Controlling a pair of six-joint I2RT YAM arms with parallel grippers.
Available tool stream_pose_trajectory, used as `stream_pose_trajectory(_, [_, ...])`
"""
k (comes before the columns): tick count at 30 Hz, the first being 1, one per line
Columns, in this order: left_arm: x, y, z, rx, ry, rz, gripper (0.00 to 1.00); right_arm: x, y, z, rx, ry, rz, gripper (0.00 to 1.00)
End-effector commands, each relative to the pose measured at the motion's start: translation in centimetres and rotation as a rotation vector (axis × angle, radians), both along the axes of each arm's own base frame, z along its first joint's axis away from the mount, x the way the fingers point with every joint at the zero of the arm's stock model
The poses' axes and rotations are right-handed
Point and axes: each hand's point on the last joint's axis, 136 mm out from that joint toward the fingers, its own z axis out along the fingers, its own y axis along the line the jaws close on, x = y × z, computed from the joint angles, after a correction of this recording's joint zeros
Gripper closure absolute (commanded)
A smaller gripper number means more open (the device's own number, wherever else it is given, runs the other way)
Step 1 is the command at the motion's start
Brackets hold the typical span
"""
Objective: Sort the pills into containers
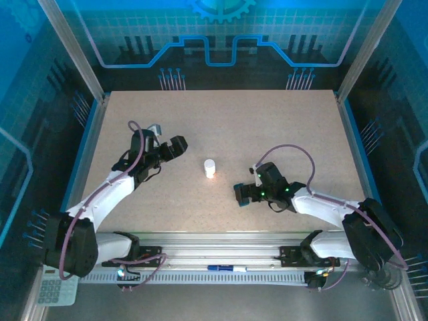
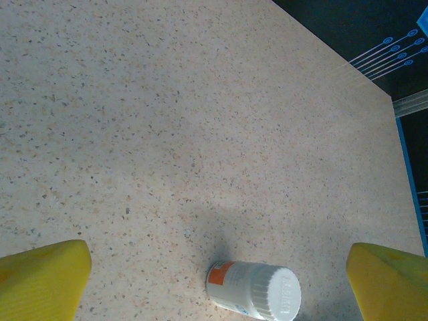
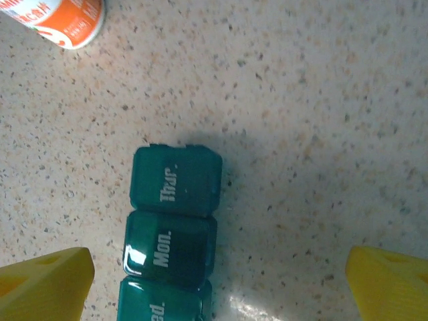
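Two grippers are hanging wide open over the desk, neither holding anything. The left gripper is framing the capped white pill bottle at the bottom centre of its wrist view. The right gripper is straddling the teal pill box at the lower left of its view, not touching it, and the box's lids are looking shut. Judging from this, the right gripper should be squaring up to the box's long sides and closing gently, so the small box is not skidding away.
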Motion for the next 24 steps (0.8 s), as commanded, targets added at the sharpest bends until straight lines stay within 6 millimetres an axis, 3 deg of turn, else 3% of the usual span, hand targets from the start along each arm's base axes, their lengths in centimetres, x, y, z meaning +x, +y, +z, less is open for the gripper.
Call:
stream_pose_trajectory(1, [-0.4, 0.0, 0.4, -0.020, -0.005, 0.021, 0.01, -0.9, -0.3, -0.5, 0.041, 0.060, -0.047, 0.03])
stream_pose_trajectory(24, [-0.7, -1.0, 0.9, -0.043, -0.020, -0.031, 0.01, -2.6, 3.2, -2.0, 0.037, 0.135, -0.004, 0.06])
